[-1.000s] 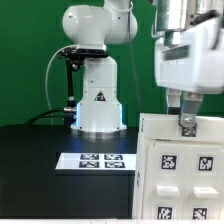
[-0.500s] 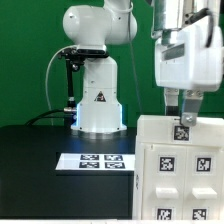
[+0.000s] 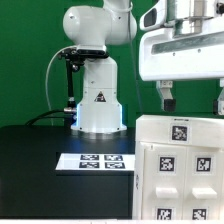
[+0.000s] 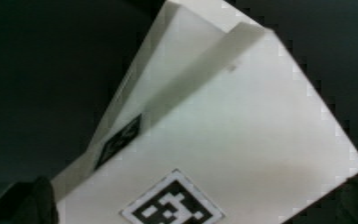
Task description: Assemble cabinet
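Observation:
The white cabinet [image 3: 180, 165] stands at the exterior view's right. Its front bears several black-and-white tags, and one tag sits near its top edge. My gripper [image 3: 192, 100] hangs just above that top edge, seen broadside. It is open and empty, with its fingers [image 3: 166, 97] spread wide and clear of the cabinet. In the wrist view a slanted white cabinet panel [image 4: 229, 130] with a tag [image 4: 172, 205] fills the frame. A raised edge runs along it. Dark fingertips [image 4: 16, 205] show at the lower corners on either side of the tag.
The marker board [image 3: 97, 160] lies flat on the black table [image 3: 35, 170], left of the cabinet. The arm's white base [image 3: 98, 100] stands behind it, against a green backdrop. A black cable hangs beside the base.
The gripper was down at the tag on the cabinet's top edge with fingers partly open. It has risen, turned somewhat and now stands open above the cabinet.

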You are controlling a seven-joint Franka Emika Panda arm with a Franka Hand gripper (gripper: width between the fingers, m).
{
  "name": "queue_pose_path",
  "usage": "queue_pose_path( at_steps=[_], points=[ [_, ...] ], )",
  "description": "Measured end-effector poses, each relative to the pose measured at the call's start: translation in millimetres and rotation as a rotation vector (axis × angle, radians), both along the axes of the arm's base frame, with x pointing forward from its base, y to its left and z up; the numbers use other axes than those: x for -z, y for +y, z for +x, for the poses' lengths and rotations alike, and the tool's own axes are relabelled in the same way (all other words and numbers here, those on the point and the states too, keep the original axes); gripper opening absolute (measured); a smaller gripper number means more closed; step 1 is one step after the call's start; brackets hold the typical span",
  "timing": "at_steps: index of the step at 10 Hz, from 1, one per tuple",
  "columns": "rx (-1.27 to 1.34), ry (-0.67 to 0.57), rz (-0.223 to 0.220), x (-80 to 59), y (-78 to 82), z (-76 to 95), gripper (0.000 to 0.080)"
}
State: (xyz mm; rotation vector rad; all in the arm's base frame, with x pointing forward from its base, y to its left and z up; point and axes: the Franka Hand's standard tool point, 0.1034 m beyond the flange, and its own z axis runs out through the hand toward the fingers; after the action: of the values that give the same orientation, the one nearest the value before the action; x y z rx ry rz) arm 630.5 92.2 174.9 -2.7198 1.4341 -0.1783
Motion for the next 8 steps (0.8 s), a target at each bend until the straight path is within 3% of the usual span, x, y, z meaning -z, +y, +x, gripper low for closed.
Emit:
queue_pose_path(
  at_steps=[3, 8],
  points=[
    [-0.458, 0.000, -0.054, -4.0, 11.2, 2.6, 0.0797],
    [-0.870, -0.044, -0.132, -5.6, 6.9, 4.0, 0.0797]
  ],
)
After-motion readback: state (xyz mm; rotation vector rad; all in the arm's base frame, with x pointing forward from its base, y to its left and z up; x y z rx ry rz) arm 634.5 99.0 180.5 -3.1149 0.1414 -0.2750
